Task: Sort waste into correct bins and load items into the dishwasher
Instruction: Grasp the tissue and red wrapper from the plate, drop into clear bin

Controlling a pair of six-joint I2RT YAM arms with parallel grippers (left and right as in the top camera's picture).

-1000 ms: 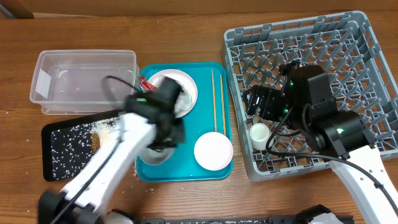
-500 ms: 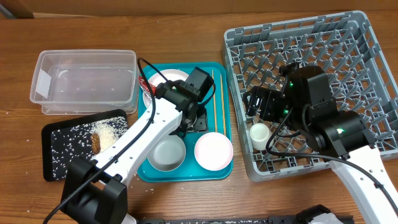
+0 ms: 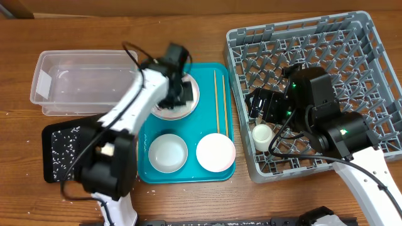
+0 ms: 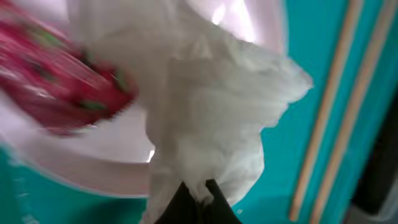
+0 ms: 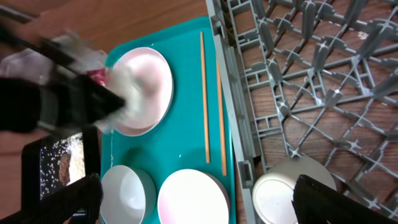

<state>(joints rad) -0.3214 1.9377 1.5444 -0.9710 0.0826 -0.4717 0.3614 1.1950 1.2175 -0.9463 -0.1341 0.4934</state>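
My left gripper [image 3: 177,88] is over the white flat plate [image 3: 192,94] at the back of the teal tray. In the left wrist view its jaws [image 4: 198,190] are shut on the crumpled white napkin [image 4: 211,112], with the red wrapper [image 4: 62,81] on the plate beside it. Two white bowls [image 3: 168,152] [image 3: 215,151] sit at the tray's front. The chopsticks [image 3: 220,100] lie along the tray's right side. My right gripper [image 5: 199,199] is open and empty, above the small cup [image 3: 261,135] standing in the grey rack [image 3: 326,56].
The clear tub [image 3: 81,78] stands at the back left. The black tray [image 3: 59,154] in front of it holds white grains and brown scraps [image 5: 62,162], partly hidden by my left arm. The teal tray [image 3: 207,122] lies against the rack's left wall.
My left arm has swung from the front left bowl back to the plate and shut on the napkin. The right arm has not moved.
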